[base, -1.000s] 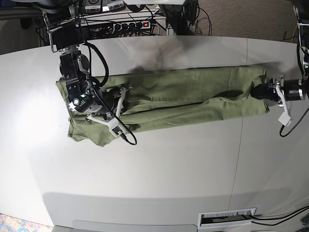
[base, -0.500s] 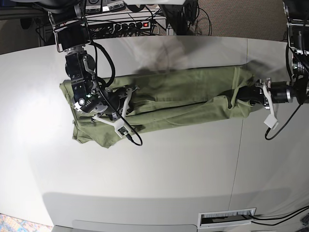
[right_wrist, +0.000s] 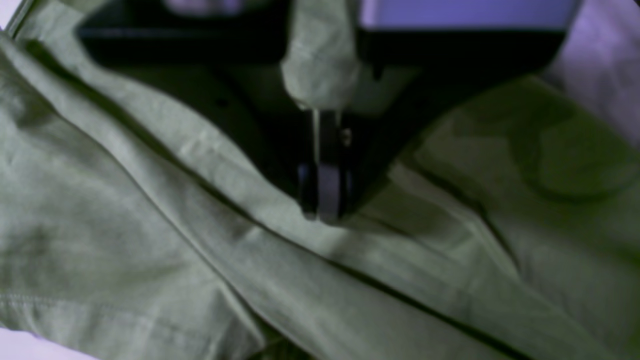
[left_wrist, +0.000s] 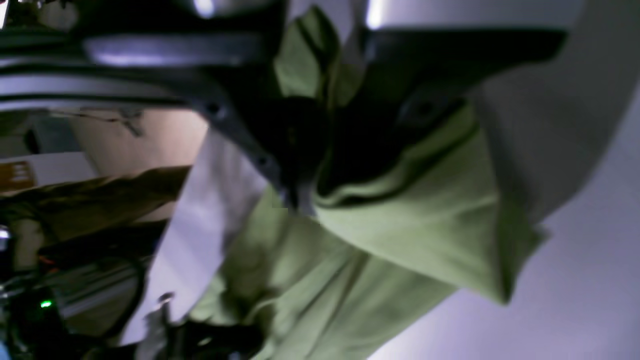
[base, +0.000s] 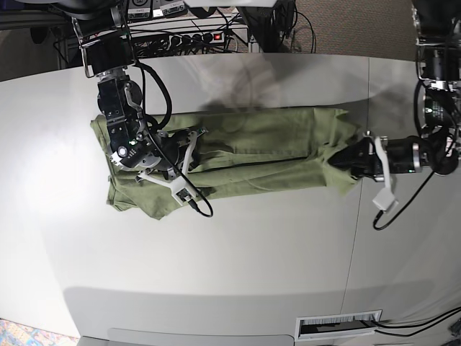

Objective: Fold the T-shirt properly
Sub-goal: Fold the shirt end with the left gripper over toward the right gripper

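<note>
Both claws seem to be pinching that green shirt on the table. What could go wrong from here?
The left gripper holds only a small bunch of T-shirt at its end; the cloth might slip out. The right gripper is shut on cloth near the other end, so uneven pulling could wrinkle or skew the fold. The cable dangling over the shirt could snag on it.

a pale grey table [base: 238, 267] fills most of the base view, with a thin seam running down its right part. at the far edge sits a power strip [base: 189, 37] with a red lit switch among black cables. brown carpet [base: 360, 25] shows far right, patterned floor [base: 21, 335] near left.
</note>
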### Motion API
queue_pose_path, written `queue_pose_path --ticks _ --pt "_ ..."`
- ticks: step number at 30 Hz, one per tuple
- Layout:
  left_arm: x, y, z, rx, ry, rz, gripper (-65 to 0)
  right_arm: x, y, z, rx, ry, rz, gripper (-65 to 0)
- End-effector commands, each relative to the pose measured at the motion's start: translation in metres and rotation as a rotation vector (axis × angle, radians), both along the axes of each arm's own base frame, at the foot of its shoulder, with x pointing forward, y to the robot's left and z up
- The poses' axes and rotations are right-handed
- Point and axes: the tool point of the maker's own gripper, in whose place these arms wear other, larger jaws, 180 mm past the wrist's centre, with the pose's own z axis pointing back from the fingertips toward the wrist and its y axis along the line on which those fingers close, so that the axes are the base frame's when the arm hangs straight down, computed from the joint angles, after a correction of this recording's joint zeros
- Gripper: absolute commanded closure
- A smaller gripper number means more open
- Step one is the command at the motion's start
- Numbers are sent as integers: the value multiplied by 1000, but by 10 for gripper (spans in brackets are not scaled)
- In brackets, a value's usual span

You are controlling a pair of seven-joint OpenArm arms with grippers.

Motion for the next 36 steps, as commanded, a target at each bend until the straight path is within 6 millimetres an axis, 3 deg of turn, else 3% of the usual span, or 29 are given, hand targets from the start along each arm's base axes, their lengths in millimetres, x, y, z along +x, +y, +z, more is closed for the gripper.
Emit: queue_pose_path --ticks 1,5,15,18,27,28,32,36 --pt "10 -3 19 -48 -51 13 0 -2 -3 -2 -23 15 9 -14" --pt "11 -35 21 -143 -52 4 0 -2 -3 -2 -23 15 9 -14" --pt "13 -92 34 -333 -62 1 0 -2 -2 -2 -22 14 9 -14" --pt "20 -105 46 -414 -83 35 0 -2 -3 -2 -23 15 8 -14" --pt "27 -128 36 -381 -100 73 0 -2 -3 -2 -23 15 8 -14" --pt "27 -128 36 -380 -100 73 -23 -2 -3 -2 -24 15 8 -14" --pt "25 -129 33 -364 -92 60 -234 -2 -4 -2 -24 13 7 -14" --pt "18 -130 26 -332 -68 22 -248 0 -2 0 -15 2 8 -14"
